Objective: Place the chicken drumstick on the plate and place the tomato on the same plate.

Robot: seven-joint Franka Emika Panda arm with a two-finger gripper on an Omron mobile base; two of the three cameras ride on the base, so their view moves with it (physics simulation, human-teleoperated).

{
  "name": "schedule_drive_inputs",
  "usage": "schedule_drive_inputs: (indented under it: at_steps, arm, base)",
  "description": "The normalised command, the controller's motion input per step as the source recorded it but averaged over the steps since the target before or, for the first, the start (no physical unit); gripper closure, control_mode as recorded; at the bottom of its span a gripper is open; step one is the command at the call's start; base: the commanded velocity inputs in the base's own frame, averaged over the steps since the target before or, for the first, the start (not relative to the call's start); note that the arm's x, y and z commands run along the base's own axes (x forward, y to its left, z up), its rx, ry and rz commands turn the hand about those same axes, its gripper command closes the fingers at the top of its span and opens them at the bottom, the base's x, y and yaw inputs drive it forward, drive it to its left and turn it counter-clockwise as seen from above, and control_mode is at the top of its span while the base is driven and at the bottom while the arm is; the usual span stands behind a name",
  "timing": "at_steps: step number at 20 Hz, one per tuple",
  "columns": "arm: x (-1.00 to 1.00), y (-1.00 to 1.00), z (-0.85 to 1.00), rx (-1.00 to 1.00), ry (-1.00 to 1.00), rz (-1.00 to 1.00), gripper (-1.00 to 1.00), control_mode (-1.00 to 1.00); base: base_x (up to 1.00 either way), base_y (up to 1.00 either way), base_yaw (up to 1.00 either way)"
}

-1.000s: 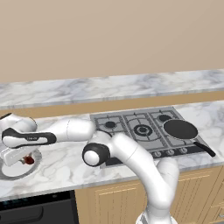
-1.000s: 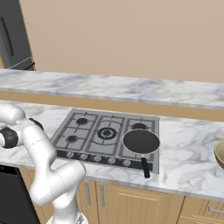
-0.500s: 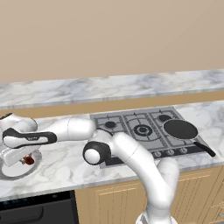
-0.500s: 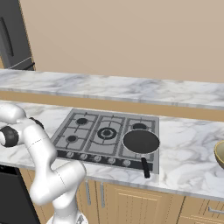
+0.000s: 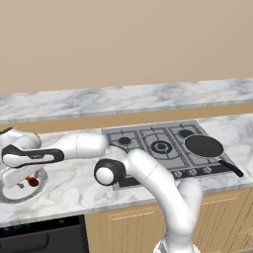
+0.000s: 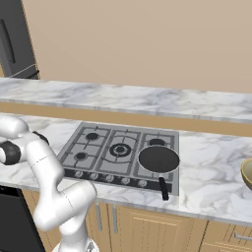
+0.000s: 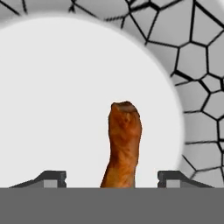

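The chicken drumstick (image 7: 123,144) is reddish-brown and lies on the white centre of the plate (image 7: 197,65), whose wide grey rim is crossed by dark lines. My gripper (image 7: 111,177) hangs just above it, open, with one fingertip (image 7: 52,177) on each side of the drumstick and clear of it. In the left base view the plate (image 5: 29,196) sits at the counter's far left, with the drumstick (image 5: 32,181) on it under the gripper (image 5: 23,182). The tomato is out of view.
A gas hob (image 5: 160,147) fills the counter's middle, with a black frying pan (image 5: 203,146) on its right burner, its handle pointing to the front edge. A tan-olive bowl (image 6: 247,172) stands at the far right. A raised marble ledge (image 5: 128,101) runs along the back.
The jaws have opened and let go of the drumstick, which now rests on the plate. The arm has hardly moved.
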Motion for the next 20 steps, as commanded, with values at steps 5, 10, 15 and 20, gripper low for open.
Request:
schedule_drive_inputs:
  at_steps: [5,10,15,20]
  arm:
    - [-0.12,-0.02,0.25,0.00,-0.05,0.00,-1.00,-1.00]
    - [-0.24,-0.23,0.47,0.00,0.00,0.00,-1.00,-1.00]
    - [-0.33,-0.53,0.32,0.00,0.00,0.00,-1.00,-1.00]
    - [-0.33,-0.69,0.14,0.05,0.00,0.00,-1.00,-1.00]
  base:
    - [0.00,0.00,0.00]
    - [0.00,0.00,0.00]
    - [0.00,0.00,0.00]
    - [0.00,0.00,0.00]
